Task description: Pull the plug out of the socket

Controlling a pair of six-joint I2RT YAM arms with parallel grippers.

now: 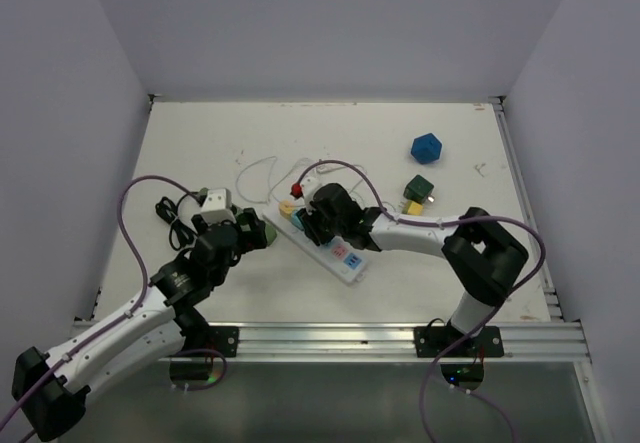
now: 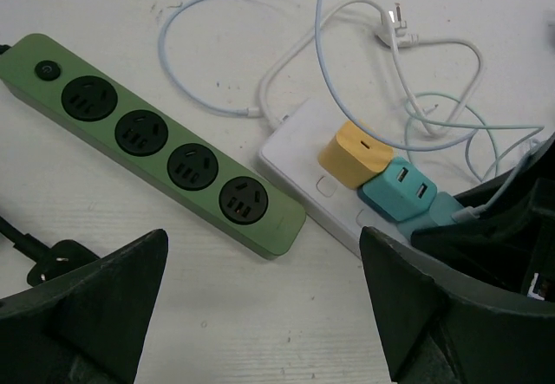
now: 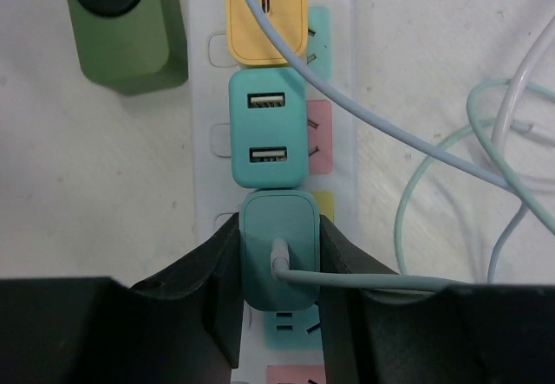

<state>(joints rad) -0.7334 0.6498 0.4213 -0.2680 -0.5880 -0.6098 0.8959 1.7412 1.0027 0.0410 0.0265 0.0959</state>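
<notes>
A white socket strip (image 3: 204,167) lies on the table with three adapters plugged in a row: a yellow one (image 3: 264,16), a teal USB one (image 3: 267,128) and a teal plug (image 3: 277,245) with a pale green cable. My right gripper (image 3: 277,263) is shut on that teal plug, one finger pressed on each side; the plug sits in the strip. In the top view the right gripper (image 1: 318,218) is over the strip (image 1: 345,260). My left gripper (image 2: 264,306) is open over bare table, just short of the strip's end (image 2: 299,154), holding nothing.
A green power strip (image 2: 165,141) lies left of the white one, ends nearly touching. Loose white and pale cables (image 2: 286,46) loop behind them. A black cord (image 1: 172,213) lies at the left. A blue polyhedron (image 1: 426,148) and green-yellow blocks (image 1: 417,193) sit at the back right.
</notes>
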